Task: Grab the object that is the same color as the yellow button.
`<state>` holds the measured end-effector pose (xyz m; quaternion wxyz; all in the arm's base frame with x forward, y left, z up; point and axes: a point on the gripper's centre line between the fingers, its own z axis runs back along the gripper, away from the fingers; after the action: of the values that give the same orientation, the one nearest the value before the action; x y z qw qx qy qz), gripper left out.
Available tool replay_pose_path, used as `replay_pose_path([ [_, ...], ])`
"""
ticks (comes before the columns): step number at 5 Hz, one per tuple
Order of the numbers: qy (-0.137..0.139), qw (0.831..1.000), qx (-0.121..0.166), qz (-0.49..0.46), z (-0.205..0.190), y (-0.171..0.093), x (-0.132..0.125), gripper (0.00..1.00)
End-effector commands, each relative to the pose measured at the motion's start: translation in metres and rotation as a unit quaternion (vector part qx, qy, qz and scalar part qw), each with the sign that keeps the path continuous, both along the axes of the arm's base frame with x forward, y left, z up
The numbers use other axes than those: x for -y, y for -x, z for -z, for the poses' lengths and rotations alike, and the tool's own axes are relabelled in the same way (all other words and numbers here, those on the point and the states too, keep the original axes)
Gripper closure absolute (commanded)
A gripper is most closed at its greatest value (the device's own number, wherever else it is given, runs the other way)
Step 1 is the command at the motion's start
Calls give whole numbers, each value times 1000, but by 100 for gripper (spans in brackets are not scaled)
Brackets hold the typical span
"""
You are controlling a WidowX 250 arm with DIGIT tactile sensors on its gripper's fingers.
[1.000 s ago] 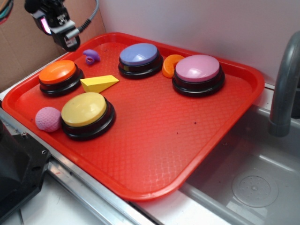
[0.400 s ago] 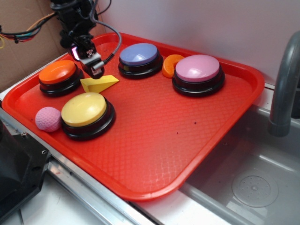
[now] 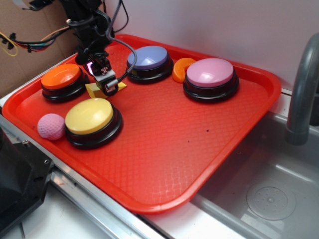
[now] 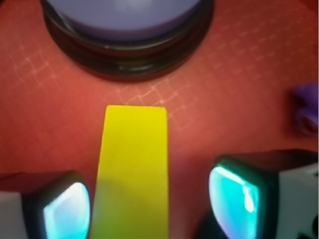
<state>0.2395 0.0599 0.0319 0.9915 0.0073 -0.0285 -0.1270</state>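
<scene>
Gripper [image 4: 149,204] now lowered from above, jaws spread astride yellow wedge [image 4: 132,169], not pinching.

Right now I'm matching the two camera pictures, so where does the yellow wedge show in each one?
Exterior: the yellow wedge lies upper left on the red tray, mostly hidden under the tool, between the orange button and the blue button.
Wrist: the wedge runs from centre to bottom edge, between the open fingers.
Shared landmark: the blue button, at the top of the wrist picture.

Tray [image 3: 199,144]: red plastic, cross-hatched texture. Yellow button [image 3: 89,115]: smooth satin dome, glossy black base. Wedge [image 4: 132,169]: smooth, matt.
</scene>
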Motion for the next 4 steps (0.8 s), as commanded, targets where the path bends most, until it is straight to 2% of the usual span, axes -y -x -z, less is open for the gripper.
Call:
replay_pose_path([
  [1,-2,1000,14,22,1,-13,0,0],
  [2,0,1000,2,17,5,-12,2,22],
  [3,-5,1000,-14,19,6,-12,2,100],
  [4,1,1000,-15,13,8,-11,3,100],
])
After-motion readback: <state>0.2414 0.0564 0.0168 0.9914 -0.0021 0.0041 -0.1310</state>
